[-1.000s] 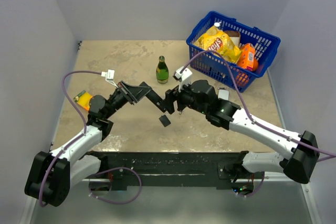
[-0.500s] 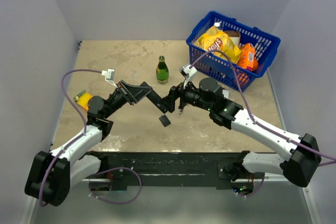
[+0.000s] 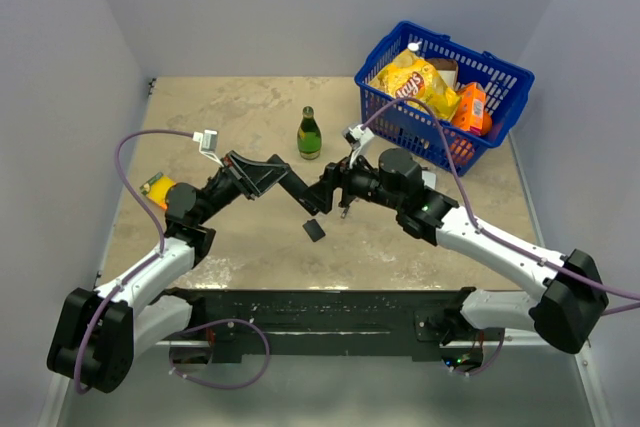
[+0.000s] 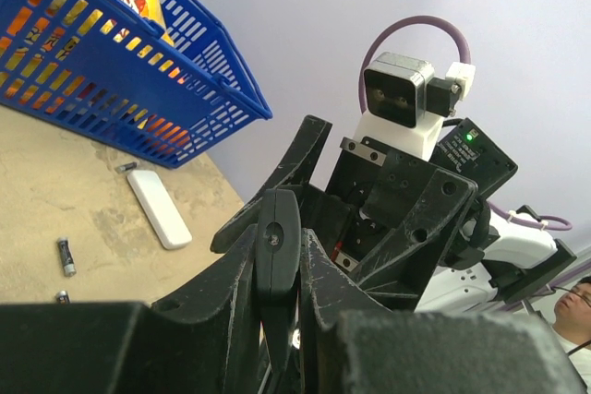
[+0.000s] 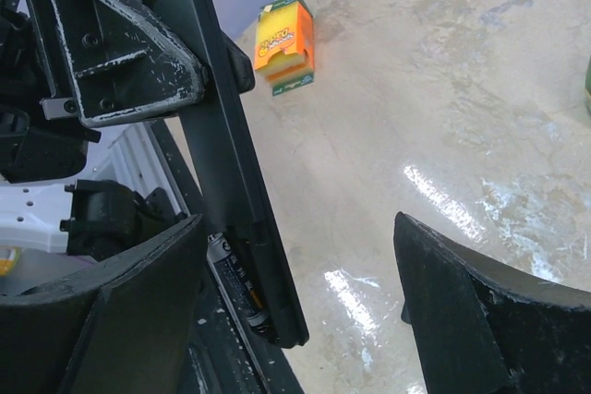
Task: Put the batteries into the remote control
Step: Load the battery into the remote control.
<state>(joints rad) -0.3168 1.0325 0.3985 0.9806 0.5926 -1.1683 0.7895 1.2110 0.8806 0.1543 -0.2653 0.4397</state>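
Note:
The remote control [image 3: 295,190] is a slim black bar held above the table, and my left gripper [image 3: 268,175] is shut on one end of it. In the left wrist view that end [image 4: 277,228] is pinched edge-on between the left gripper [image 4: 277,260]. My right gripper [image 3: 326,195] is open at the bar's other end. In the right wrist view the remote [image 5: 226,163] runs beside the right gripper's [image 5: 300,311] left finger [image 5: 111,320], with one battery [image 5: 235,283] lying in its open compartment. Three loose batteries [image 4: 65,256] [image 4: 61,297] lie on the table.
A small black cover piece [image 3: 314,230] lies below the grippers. A green bottle [image 3: 309,134] stands behind them. A blue basket [image 3: 500,72] of snacks sits at the back right, with a flat white device [image 4: 159,209] near it. An orange box [image 3: 158,189] lies at the left.
My right arm has drawn back a little to the right and its jaws have widened slightly. The left gripper and the remote have stayed put.

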